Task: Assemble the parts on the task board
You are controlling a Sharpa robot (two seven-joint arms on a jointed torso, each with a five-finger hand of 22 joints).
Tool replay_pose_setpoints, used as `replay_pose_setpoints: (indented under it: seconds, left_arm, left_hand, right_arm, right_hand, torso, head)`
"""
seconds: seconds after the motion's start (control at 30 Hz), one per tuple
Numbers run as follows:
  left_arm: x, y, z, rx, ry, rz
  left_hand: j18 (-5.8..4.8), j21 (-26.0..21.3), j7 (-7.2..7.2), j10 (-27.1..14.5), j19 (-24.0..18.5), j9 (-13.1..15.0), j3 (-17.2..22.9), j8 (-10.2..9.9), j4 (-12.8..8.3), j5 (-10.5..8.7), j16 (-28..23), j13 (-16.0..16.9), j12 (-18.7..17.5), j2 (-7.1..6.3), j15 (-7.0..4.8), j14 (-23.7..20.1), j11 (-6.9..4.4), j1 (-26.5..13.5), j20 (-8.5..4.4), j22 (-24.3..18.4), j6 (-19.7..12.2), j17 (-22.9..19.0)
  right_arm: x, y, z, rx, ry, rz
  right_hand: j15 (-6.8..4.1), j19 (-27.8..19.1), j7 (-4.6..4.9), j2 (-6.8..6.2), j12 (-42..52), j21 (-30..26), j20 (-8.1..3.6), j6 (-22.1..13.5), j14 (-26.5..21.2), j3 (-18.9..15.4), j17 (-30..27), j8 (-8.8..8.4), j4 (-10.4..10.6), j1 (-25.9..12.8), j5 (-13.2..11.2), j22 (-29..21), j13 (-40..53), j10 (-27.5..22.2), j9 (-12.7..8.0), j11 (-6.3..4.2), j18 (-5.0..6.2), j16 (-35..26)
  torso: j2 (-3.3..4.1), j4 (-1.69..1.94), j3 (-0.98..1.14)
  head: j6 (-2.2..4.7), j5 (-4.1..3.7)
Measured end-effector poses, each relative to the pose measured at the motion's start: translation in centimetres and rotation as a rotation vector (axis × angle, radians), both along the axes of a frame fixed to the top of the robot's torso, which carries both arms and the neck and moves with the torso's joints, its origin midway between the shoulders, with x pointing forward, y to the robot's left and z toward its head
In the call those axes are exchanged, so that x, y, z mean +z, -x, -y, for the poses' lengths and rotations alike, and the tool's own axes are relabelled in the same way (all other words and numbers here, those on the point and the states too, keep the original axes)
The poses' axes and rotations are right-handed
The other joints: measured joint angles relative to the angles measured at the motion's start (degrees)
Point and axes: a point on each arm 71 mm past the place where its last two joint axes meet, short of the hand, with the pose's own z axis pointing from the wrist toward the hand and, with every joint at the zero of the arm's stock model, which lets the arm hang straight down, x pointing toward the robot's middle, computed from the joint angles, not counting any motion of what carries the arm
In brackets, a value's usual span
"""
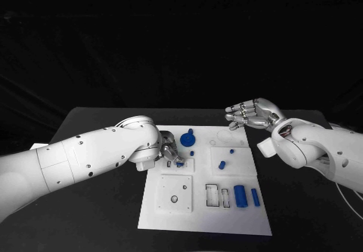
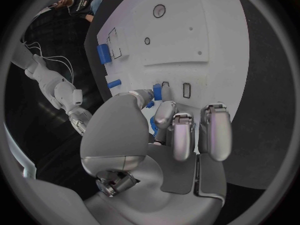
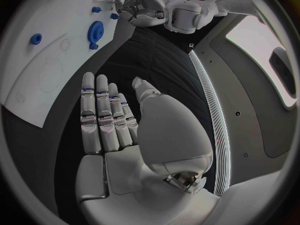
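White task board (image 1: pixel 200 220) with blue parts (image 1: pixel 241 195) lying on it; left hand (image 1: pixel 169 153) pinching a small blue part (image 1: pixel 179 164), right hand (image 1: pixel 253 114) empty, fingers apart.

The left hand (image 1: pixel 170 153) covers part of the small plate at the left edge of the task board (image 1: pixel 204 220); its fingertips hide most of the small blue part (image 2: pixel 157 91) there, and contact between them cannot be confirmed. In the left wrist view, the palm hides the board's near portion. In the right wrist view, the board is cut off by the circle's rim. The slots beside the blue cylinder (image 1: pixel 239 196) are too small to read.
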Motion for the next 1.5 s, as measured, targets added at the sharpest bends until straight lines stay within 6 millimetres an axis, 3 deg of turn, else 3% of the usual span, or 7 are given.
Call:
replay_pose_setpoints:
  seconds: [1.5]
  left_arm:
    - [0.01, 0.02, -0.02, -0.034, -0.045, 0.027]
  left_hand:
    - [0.00, 0.23, 0.32, -0.01, 0.00, -0.03, 0.89, -0.14, -0.89, -0.18, 0.00, 0.03, 0.00, -0.19, 0.00, 0.00, 0.01, -0.37, 0.00, 0.03, 0.30, 0.02]
  right_arm:
    - [-0.15, -0.02, -0.27, 0.007, -0.003, 0.003]
  right_hand:
    - [0.21, 0.21, -0.02, 0.22, 0.00, -0.68, 0.21, 0.02, 0.21, -0.49, -0.36, 0.00, -0.15, -0.83, 0.00, -0.04, -0.56, 0.00, 0.00, 0.00, 0.01, -0.22]
  torso:
    - [-0.01, 0.01, 0.00]
  head:
    - [-0.65, 0.08]
